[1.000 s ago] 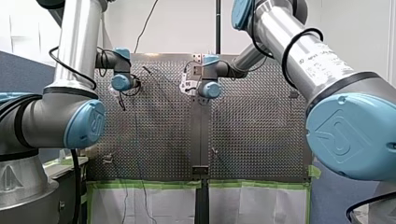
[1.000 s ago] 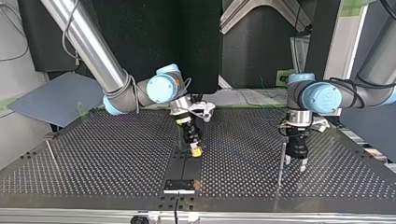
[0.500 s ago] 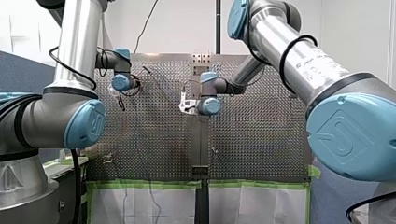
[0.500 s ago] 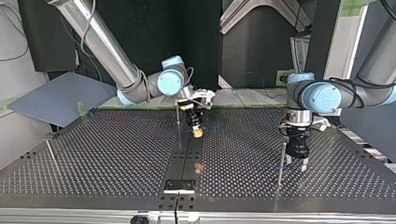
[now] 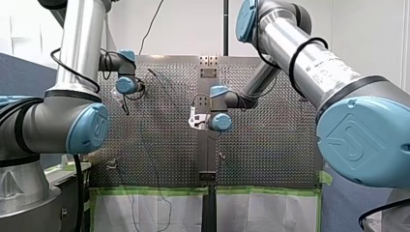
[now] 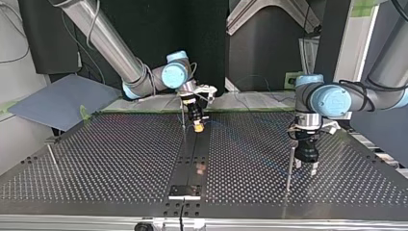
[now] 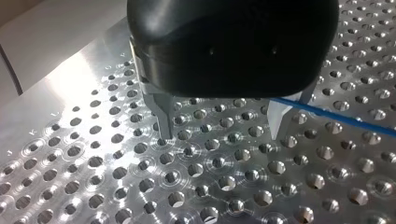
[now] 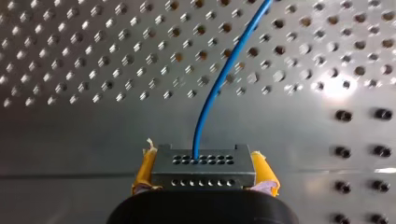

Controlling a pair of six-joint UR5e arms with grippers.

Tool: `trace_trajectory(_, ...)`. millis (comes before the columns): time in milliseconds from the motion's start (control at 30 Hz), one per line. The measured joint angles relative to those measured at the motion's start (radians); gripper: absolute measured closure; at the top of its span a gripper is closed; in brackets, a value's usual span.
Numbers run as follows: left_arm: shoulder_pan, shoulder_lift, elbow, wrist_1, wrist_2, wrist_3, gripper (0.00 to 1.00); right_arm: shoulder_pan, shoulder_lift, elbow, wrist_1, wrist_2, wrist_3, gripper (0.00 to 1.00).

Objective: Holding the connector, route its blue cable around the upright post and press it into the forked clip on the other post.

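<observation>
Top view: the right gripper [image 6: 197,126] is seen low over the middle of the table [image 6: 96,163], yellow pads clamped on the connector [image 6: 197,128]. A thin post [image 6: 183,120] stands just beside it, toward the view's left. Well apart, at the view's right, the left gripper [image 6: 306,167] hangs with its jaws parted and nothing held, just beside the other post [image 6: 289,168]. Whether that post's tip is forked cannot be told.

Front view: little is added. The right arm [image 5: 300,53] is reached in to the middle strip, and the left arm [image 5: 80,43] is kept at the view's left.

Left wrist view: the metal fingers [image 7: 163,122] are shown spread and empty. The blue cable [image 7: 336,116] is caught running past the outside of one finger, low over the holes, not between the jaws.

Right wrist view: the connector is gripped squarely between the pads [image 8: 264,173]. The cable leaves its face and is curved away ahead of the gripper.

So the cable's length is judged to trail from the right gripper toward the left one. The carrying is done by the right arm, with the near post close at its side.
</observation>
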Motion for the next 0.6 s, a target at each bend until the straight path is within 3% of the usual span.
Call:
trace_trajectory(333,-0.002,0.0,0.0,-0.003,0.0,-0.001,0.0,-0.002,0.029,0.084,-0.084,0.03,-0.004,1.0)
trace_trajectory(600,-0.002,0.0,0.0,-0.003,0.0,0.0,0.0,0.015,0.1,0.158,-0.158,0.095,-0.026,1.0)
